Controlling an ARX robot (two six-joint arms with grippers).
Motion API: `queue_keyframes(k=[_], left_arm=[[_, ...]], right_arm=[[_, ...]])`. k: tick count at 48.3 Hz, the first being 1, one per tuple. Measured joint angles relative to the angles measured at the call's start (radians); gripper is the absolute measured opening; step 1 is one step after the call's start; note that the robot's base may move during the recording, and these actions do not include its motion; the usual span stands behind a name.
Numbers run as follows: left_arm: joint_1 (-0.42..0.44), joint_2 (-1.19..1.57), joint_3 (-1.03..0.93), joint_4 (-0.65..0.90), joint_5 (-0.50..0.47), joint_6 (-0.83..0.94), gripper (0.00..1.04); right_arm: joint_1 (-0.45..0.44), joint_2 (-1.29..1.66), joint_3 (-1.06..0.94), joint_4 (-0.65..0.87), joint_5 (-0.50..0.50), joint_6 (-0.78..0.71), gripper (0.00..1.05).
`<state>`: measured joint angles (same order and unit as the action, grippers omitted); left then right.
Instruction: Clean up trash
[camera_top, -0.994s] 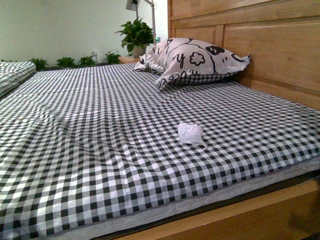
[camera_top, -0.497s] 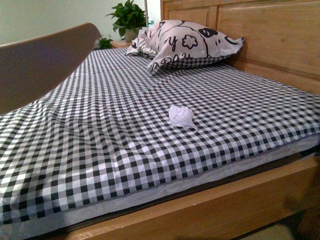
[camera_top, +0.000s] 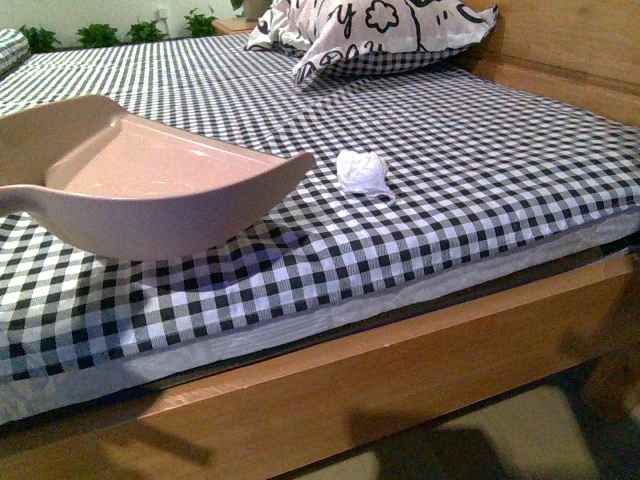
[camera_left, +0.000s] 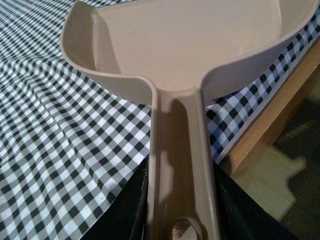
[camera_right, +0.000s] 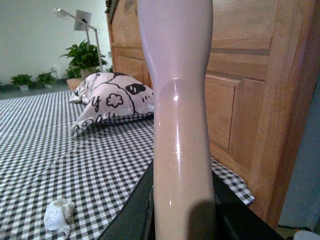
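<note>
Front view: trash (camera_top: 362, 172) lies centre frame on the checked sheet (camera_top: 500, 150), just right of the pink dustpan (camera_top: 150, 190); only bare sheet between them. Pillow (camera_top: 380, 30) top centre, well apart. My left gripper (camera_left: 180, 200) clamps the dustpan's handle. My right gripper (camera_right: 182, 215) clamps a pale pink handle (camera_right: 180, 100); headboard (camera_right: 240, 100) behind.

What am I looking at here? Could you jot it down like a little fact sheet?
Setting: bed with checked sheet, wooden headboard
Trash: crumpled white wad lying on the sheet
Left gripper: shut on pink dustpan handle, pan beside the wad, not touching it
Right gripper: shut on a pink handle, tool end out of view
Also: patterned pillow by the headboard
</note>
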<state>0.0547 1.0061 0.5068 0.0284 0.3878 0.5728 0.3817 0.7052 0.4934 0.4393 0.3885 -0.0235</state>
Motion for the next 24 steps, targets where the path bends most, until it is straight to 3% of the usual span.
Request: queue_keyframes(k=[13, 24], left_arm=[[-0.100, 0.181, 0.134, 0.037, 0.034, 0.024, 0.29], [-0.132, 0.294, 0.212, 0.010, 0.035, 0.057, 0.29]], right_arm=[[0.000, 0.000, 0.000, 0.000, 0.000, 0.000, 0.20], [0.000, 0.000, 0.000, 0.000, 0.000, 0.000, 0.20]])
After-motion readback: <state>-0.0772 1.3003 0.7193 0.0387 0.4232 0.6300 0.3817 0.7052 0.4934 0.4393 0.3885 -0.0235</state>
